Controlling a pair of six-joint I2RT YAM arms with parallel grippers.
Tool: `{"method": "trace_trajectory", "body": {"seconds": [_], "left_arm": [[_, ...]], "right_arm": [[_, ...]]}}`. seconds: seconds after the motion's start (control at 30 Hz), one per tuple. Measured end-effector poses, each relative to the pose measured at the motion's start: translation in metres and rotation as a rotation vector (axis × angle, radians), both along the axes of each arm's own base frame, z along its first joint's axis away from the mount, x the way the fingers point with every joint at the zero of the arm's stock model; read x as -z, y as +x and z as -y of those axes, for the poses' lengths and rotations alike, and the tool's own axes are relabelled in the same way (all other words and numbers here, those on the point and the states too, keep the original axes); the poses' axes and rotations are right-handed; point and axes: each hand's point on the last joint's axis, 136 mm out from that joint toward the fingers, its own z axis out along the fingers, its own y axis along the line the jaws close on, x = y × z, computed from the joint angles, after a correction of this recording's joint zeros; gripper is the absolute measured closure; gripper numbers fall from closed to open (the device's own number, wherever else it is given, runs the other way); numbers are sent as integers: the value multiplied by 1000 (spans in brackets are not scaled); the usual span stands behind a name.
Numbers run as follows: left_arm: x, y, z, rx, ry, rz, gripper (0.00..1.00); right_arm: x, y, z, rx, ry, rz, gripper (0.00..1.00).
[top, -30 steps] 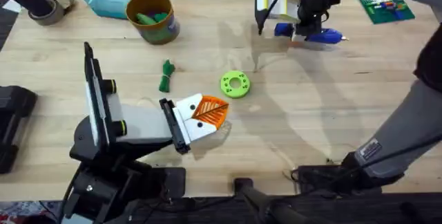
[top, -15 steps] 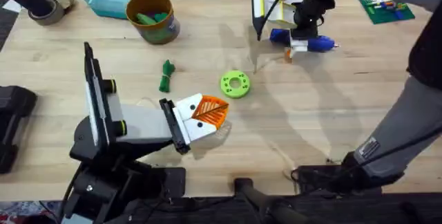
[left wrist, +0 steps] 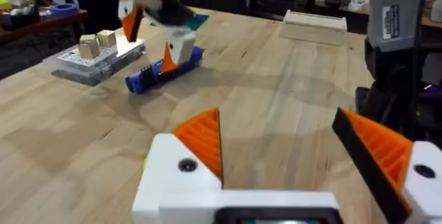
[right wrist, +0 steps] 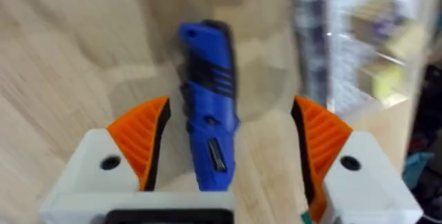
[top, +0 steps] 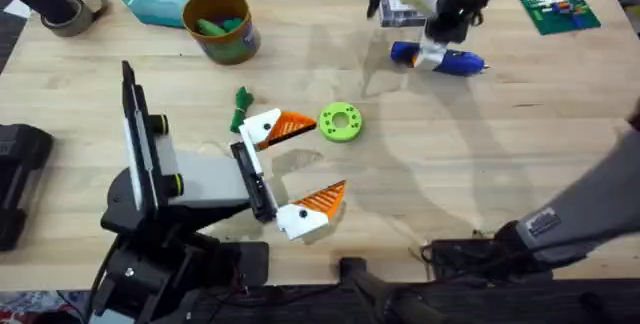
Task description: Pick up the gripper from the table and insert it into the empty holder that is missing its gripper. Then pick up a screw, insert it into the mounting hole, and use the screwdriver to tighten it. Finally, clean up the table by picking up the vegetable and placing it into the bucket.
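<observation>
While the right gripper (right wrist: 224,155) hangs wide open, the screwdriver (right wrist: 207,124) lies flat on the table below its fingers. The left gripper (top: 297,169) is wide open too, holding nothing.

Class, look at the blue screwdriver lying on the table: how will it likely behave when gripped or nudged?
The screwdriver looks like a rigid plastic body, so probably stiff. Its rounded barrel lying flat on the table may roll if nudged sideways. The smooth casing could slip between the right gripper's open jaws.
</observation>
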Motion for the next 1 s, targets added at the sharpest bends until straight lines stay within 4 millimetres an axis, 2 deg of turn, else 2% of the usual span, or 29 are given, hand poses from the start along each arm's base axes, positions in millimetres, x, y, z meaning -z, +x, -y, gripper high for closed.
{"method": "trace_trajectory", "body": {"seconds": [0.17, 0.33, 0.5, 0.67, 0.73, 0.83, 1.0], "left_arm": [[-6, 8, -3, -48, -4, 47, 15], [-46, 25, -15, -175, -97, 178, 15], [-65, 46, -38, -350, -142, 171, 15], [-133, 53, -63, -492, -180, 227, 15], [-151, 61, -70, -537, -160, 182, 15], [-152, 82, -79, -598, -86, 43, 15], [-124, 118, -94, -670, 97, -247, 15]], "right_arm": [[-56, -2, -5, 134, 93, 132, 6], [-105, -9, -7, 290, 209, 242, 6], [-155, -12, -8, 475, 383, 367, 6], [-205, -32, -5, 658, 575, 452, 6], [-220, -46, -3, 719, 636, 463, 6], [-235, -72, 1, 787, 696, 461, 6], [-249, -125, 11, 866, 739, 432, 6]]}}
